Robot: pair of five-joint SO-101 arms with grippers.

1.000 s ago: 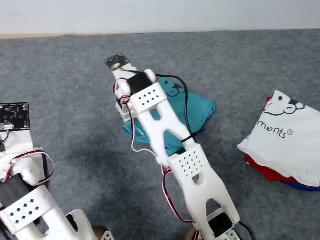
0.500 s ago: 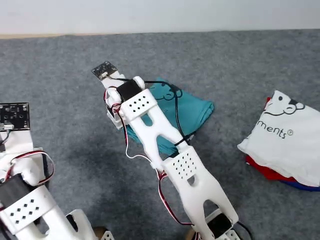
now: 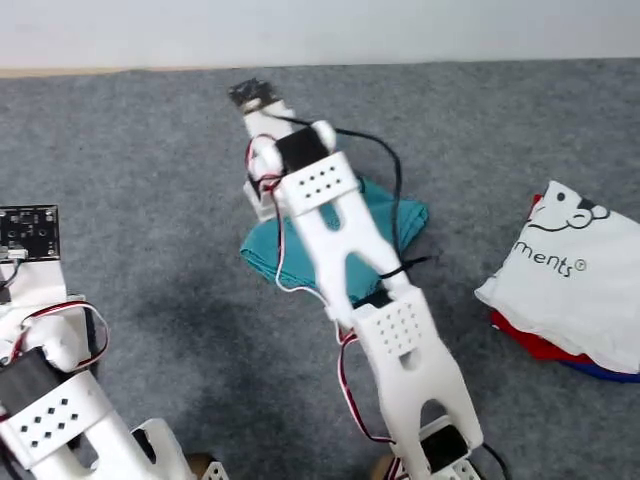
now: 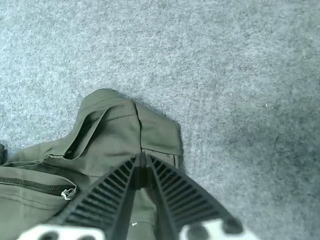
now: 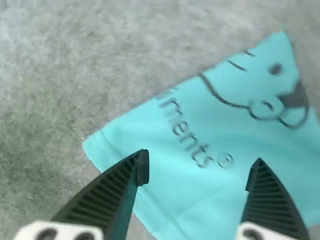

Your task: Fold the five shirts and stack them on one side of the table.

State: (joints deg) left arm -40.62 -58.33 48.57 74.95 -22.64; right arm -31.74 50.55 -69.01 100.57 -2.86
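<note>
A teal shirt point(image 3: 405, 220) with dark print lies roughly folded mid-table, partly under my right arm point(image 3: 330, 200). In the right wrist view my right gripper point(image 5: 200, 160) hangs open just above the teal shirt point(image 5: 240, 115), near its edge, with nothing between the fingers. My left arm point(image 3: 40, 390) sits at the near left corner. Its gripper point(image 4: 141, 160) is shut, and the tips hover above a crumpled olive shirt point(image 4: 105, 135). A white printed shirt point(image 3: 570, 265) tops a red shirt point(image 3: 530, 343) and a blue shirt point(image 3: 610, 371) at the right edge.
Grey carpet point(image 3: 150, 200) covers the table, with a pale wall along the far edge. Open carpet lies left of the teal shirt and between it and the stack on the right.
My right arm swung left, then back right and farther from me. The teal shirt's near-left corner now lies spread further left. The left arm has stayed still.
</note>
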